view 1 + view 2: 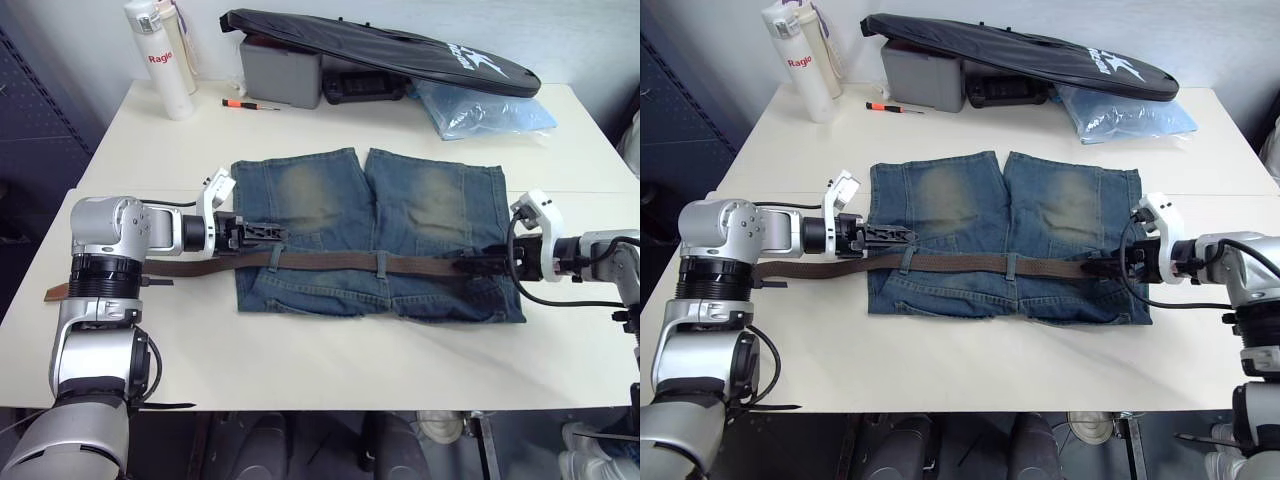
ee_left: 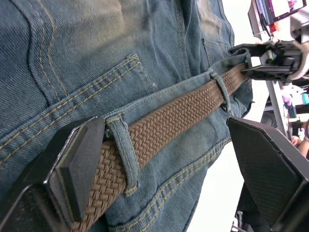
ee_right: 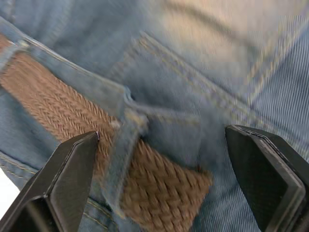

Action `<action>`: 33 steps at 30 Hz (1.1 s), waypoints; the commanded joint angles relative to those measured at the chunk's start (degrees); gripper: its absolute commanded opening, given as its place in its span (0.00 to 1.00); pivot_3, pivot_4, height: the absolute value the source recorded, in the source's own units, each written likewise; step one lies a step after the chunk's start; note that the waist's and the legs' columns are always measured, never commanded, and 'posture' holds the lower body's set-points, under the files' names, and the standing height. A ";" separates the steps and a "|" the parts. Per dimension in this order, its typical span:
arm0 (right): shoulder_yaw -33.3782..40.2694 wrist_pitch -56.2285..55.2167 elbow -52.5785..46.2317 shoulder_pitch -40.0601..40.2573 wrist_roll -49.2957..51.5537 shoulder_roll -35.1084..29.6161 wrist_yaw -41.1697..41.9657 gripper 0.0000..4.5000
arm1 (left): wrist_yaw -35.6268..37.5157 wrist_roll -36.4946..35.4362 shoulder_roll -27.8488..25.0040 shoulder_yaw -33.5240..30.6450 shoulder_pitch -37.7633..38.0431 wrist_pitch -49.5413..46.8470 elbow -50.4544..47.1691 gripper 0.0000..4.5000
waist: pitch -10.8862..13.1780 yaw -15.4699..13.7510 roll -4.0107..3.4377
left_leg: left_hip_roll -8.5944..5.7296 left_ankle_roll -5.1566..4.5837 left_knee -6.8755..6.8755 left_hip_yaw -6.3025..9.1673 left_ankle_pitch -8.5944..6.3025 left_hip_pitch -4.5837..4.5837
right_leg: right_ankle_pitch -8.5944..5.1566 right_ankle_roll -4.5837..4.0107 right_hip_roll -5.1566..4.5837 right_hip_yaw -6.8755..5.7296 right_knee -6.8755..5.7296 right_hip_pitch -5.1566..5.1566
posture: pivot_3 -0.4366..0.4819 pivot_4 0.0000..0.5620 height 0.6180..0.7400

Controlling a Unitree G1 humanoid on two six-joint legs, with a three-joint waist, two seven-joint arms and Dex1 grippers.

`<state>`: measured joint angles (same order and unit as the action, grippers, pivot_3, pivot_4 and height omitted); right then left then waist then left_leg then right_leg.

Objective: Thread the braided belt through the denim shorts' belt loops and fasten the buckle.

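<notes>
Between wide-open left pincer (image 2: 159, 159) fingers: braided belt (image 2: 164, 125); right pincer (image 3: 164, 179) wide, belt end between.

You can read one word for certain: red letters "Ragle" running across the white bottle (image 1: 163, 58) that stands at the far left corner of the counter (image 1: 320, 360). On the long black bag (image 1: 380, 48) lying along the far edge, you'll spot a white printed logo with a star-like mark near its right end, but its letters are too small for you to make out.
</notes>
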<state>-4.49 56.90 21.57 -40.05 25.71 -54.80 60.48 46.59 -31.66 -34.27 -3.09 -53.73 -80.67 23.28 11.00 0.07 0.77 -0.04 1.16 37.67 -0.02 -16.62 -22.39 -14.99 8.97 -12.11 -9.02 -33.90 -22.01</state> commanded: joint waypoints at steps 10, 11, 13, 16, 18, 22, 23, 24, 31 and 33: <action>8.83 -4.09 -10.69 6.03 3.44 -0.03 3.85 0.04 | 1.48 0.52 -0.53 2.27 -3.79 -0.66 2.62 1.00 | 0.00 -0.08 0.00 | 0.00 0.02 0.01 -0.03 -0.01 0.00 | 0.01 0.02 0.00 0.02 0.01 -0.01 | 0.48 0.27 1.00; 9.59 -3.89 -11.95 6.90 3.70 0.21 3.19 0.04 | 1.08 1.32 0.07 3.08 -4.24 0.39 3.57 1.00 | 0.00 -0.08 0.00 | 0.00 0.02 0.00 -0.06 -0.01 0.03 | 0.01 0.02 0.00 0.05 0.00 0.00 | 0.48 0.27 1.00; 11.34 -3.04 -14.41 8.43 4.68 0.68 2.22 0.04 | 0.10 3.28 1.29 4.73 -5.19 3.10 5.72 1.00 | 0.00 -0.09 0.00 | 0.00 0.03 0.00 -0.06 -0.01 0.03 | 0.01 0.02 0.00 0.06 -0.01 -0.01 | 0.48 0.27 1.00; 13.26 -2.08 -17.27 10.33 5.66 0.91 0.93 0.04 | 1.37 5.31 2.00 8.21 -5.86 5.40 7.47 1.00 | 0.00 0.09 0.00 | 0.00 0.02 -0.01 -0.10 -0.01 0.03 | 0.01 0.02 0.00 0.08 0.00 -0.04 | 0.48 0.27 1.00; 14.38 -1.51 -18.58 11.28 6.32 0.93 0.06 0.04 | 2.49 7.19 2.01 10.94 -5.76 8.21 8.30 1.00 | 0.00 0.07 0.00 | 0.00 0.02 -0.07 -0.21 -0.01 0.02 | 0.01 0.02 0.00 0.18 -0.03 -0.14 | 0.48 0.27 1.00; 16.06 -0.50 -20.78 13.06 7.48 0.95 -1.40 0.04 | 4.73 9.21 1.88 13.27 -6.28 10.90 11.09 1.00 | 0.00 -0.07 0.00 | 0.00 0.02 -0.11 -0.37 -0.01 0.03 | 0.02 0.03 0.00 0.30 -0.04 -0.23 | 0.48 0.27 1.00; 16.34 -0.33 -21.16 13.44 7.70 0.98 -1.69 0.04 | 5.20 9.38 1.76 13.62 -6.34 10.74 11.27 1.00 | 0.00 -0.08 0.00 | 0.00 0.01 -0.10 -0.40 -0.02 0.03 | 0.03 0.05 0.00 0.34 -0.05 -0.25 | 0.48 0.27 1.00; 16.55 -0.23 -21.49 13.78 7.86 1.00 -1.92 0.04 | 4.98 9.72 1.73 13.38 -6.56 10.97 11.89 1.00 | 0.00 -0.09 0.00 | 0.00 0.01 -0.10 -0.40 -0.02 0.04 | 0.04 0.05 0.00 0.35 -0.06 -0.25 | 0.48 0.27 1.00; 16.91 -0.11 -22.10 14.48 8.90 1.23 -3.37 0.04 | 5.10 10.53 0.77 11.69 -8.29 11.46 15.30 1.00 | 0.00 0.01 0.00 | 0.00 0.00 -0.10 -0.51 -0.02 0.04 | 0.04 0.05 0.00 0.47 -0.15 -0.36 | 0.48 0.27 1.00; 16.53 -0.34 -21.86 14.25 8.92 1.38 -3.64 0.04 | 7.66 9.52 0.15 13.84 -6.70 8.79 11.73 1.00 | 0.00 0.00 0.00 | 0.00 0.00 -0.12 -0.57 -0.02 0.03 | 0.04 0.05 0.00 0.51 -0.15 -0.40 | 0.48 0.27 1.00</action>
<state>10.04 56.75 1.07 -25.55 33.39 -53.67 56.90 52.12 -21.74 -33.18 9.18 -61.56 -69.48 38.07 11.00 0.07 0.77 -0.04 1.15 37.54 -0.60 -16.65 -22.37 -14.95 9.02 -12.11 -8.50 -34.04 -22.44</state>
